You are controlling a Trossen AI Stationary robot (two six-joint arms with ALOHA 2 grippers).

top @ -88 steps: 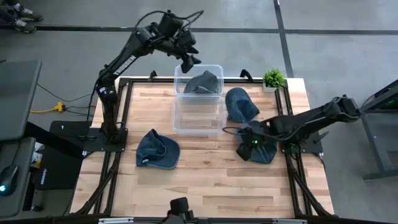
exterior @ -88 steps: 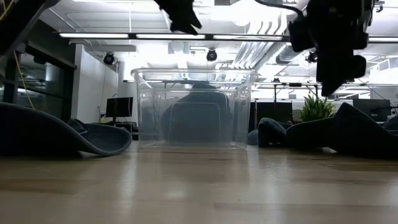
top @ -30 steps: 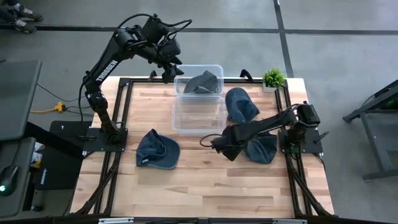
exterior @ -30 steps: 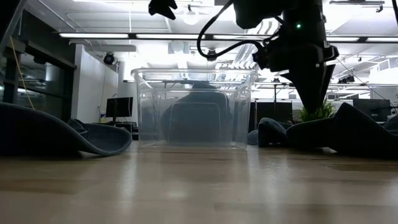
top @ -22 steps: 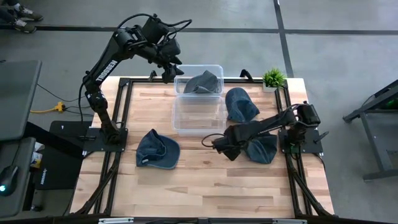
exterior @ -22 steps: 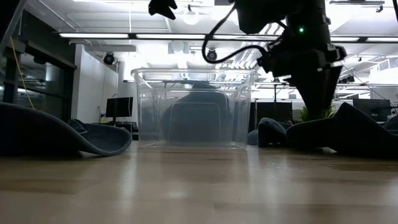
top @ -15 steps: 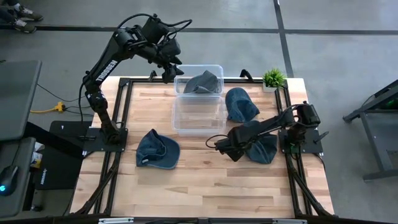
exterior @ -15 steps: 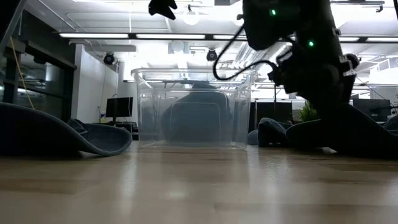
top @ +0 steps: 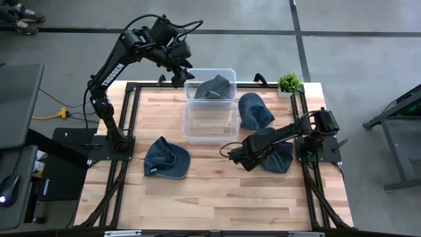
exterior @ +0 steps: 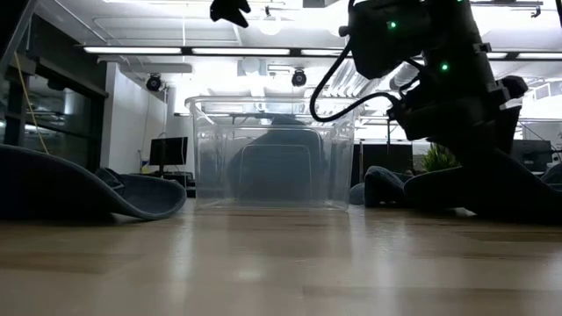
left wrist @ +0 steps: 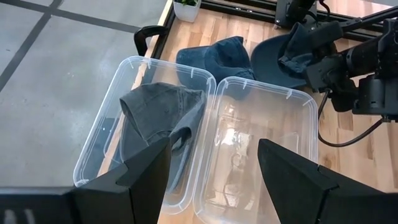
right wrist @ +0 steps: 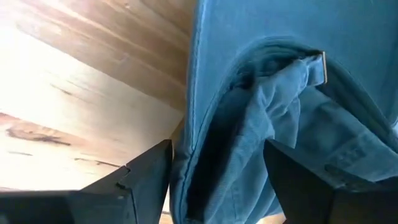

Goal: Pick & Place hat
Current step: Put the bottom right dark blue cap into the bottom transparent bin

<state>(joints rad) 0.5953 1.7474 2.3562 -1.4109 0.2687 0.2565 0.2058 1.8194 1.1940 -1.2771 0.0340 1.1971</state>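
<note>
While one hat (top: 214, 87) already lies in the far bin (top: 210, 83), three wait on the table (top: 217, 191) — the right gripper (right wrist: 214, 180), fingers spread, straddles the nearest cap (top: 277, 157); the left gripper (top: 178, 74) hangs open beside the bin.

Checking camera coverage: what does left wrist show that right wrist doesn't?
Only the left wrist view shows the two clear bins: one holding a grey hat, the other with no hat in it. It also shows a blue hat beyond them, the small plant and the right arm.

Only the right wrist view shows the right gripper, fingers open, straddling a blue hat's edge up close.

Both show the wooden table.
</note>
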